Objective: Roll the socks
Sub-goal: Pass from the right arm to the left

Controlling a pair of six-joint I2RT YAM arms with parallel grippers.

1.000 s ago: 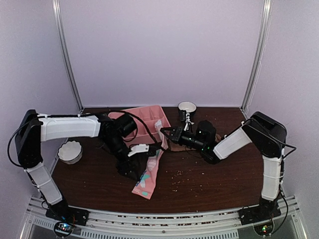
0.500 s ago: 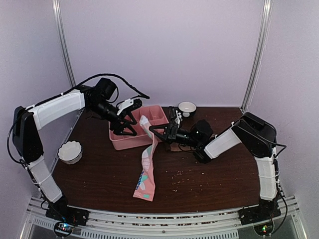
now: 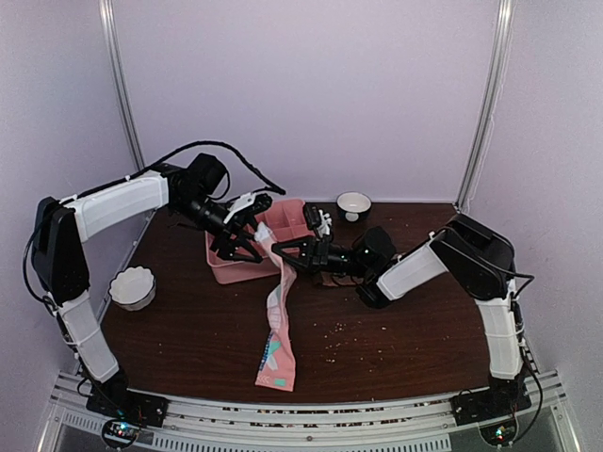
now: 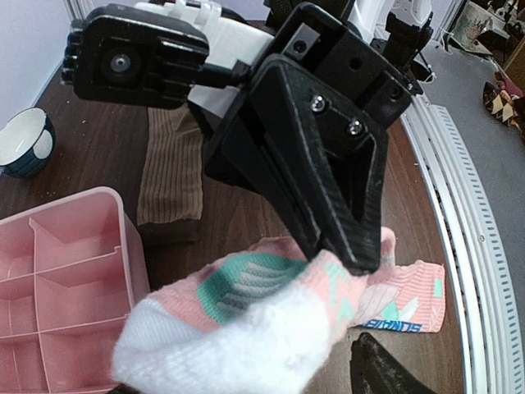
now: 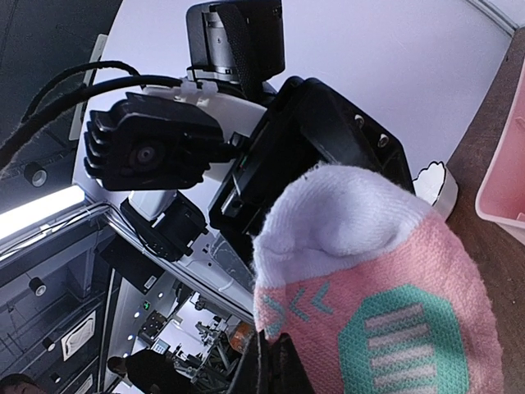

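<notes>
My right gripper [image 3: 281,247] is clenched on the pink sock [image 3: 277,320] a little below its white toe end, and the left wrist view shows its black fingers [image 4: 340,222] pinched together on the fabric. From those jaws the sock hangs down in a long strip, and its far end with the teal patches lies flat on the dark table [image 3: 396,330], well below and on the near side of the grip. My left gripper [image 3: 241,242] stands released just beside the right one. Its jaws are spread and the white toe sits at their mouth, but the one fingertip [image 4: 379,371] I can see is clear of the fabric. The tan-brown sock [image 4: 172,168] lies flat on the table beyond the right jaws, not held by either arm. The pink compartmented tray [image 3: 229,270] sits right under and beside the left jaws, and the toe hangs next to its wall.
</notes>
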